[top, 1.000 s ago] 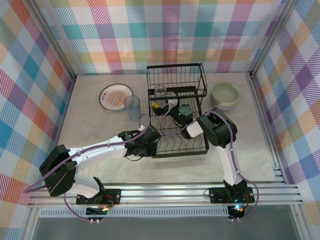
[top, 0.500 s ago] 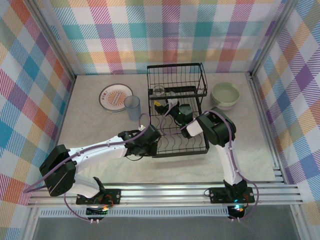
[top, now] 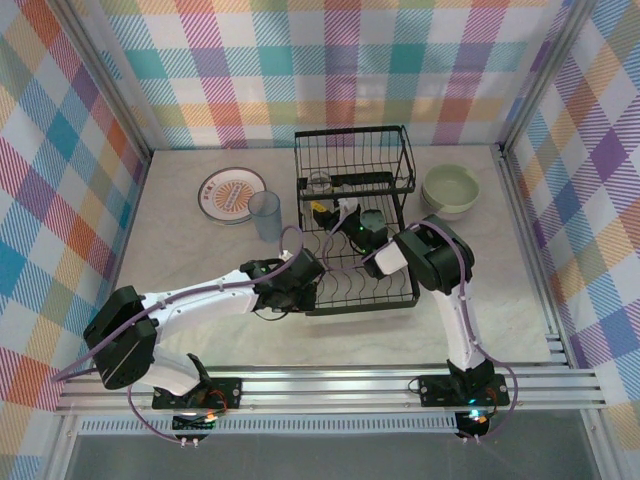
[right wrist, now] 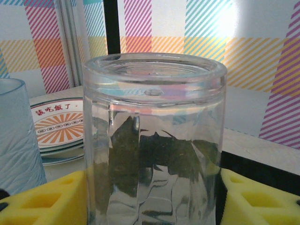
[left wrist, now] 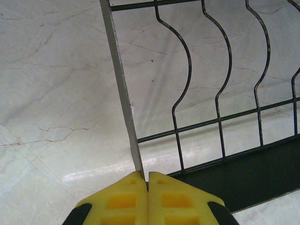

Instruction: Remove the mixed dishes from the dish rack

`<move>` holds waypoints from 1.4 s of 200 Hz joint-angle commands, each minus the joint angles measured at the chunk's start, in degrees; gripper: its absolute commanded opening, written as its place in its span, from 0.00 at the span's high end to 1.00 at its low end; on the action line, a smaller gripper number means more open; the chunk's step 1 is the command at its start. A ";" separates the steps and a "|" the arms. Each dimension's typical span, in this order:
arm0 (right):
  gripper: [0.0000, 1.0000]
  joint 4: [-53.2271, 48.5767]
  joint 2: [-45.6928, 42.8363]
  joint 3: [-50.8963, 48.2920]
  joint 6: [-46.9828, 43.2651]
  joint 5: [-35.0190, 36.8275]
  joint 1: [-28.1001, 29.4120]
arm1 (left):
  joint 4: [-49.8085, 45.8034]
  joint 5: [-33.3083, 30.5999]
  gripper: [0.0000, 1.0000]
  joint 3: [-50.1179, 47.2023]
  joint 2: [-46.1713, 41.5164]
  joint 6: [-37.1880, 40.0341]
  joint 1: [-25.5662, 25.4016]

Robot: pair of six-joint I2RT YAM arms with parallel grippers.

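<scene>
One dish rack (top: 365,307), two glasses: a bluish tumbler (top: 265,215) and a clear tumbler (right wrist: 154,140); one stack of plates (top: 232,195), one stack of bowls (top: 450,190), counts within unclear

The clear tumbler (right wrist: 154,140) loses its base to the bottom edge. The bluish tumbler (right wrist: 16,136) is cropped at left, and both hide part of the orange-patterned plate (right wrist: 58,124).

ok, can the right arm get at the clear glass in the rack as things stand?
Probably yes: the glass tumbler in the dish rack already stands between the yellow fingers of the right gripper, with nothing in between.
</scene>
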 commanded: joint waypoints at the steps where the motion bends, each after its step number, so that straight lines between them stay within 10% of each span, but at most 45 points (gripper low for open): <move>1: 0.42 2.34 -2.89 -1.93 2.53 1.08 -0.77 | 1.66 2.81 1.00 1.62 0.60 0.74 -0.77; 280: 0.48 2.42 -28.95 -31.19 6.51 6.10 1.63 | 6.97 4.67 1.00 0.76 1.40 6.65 5.73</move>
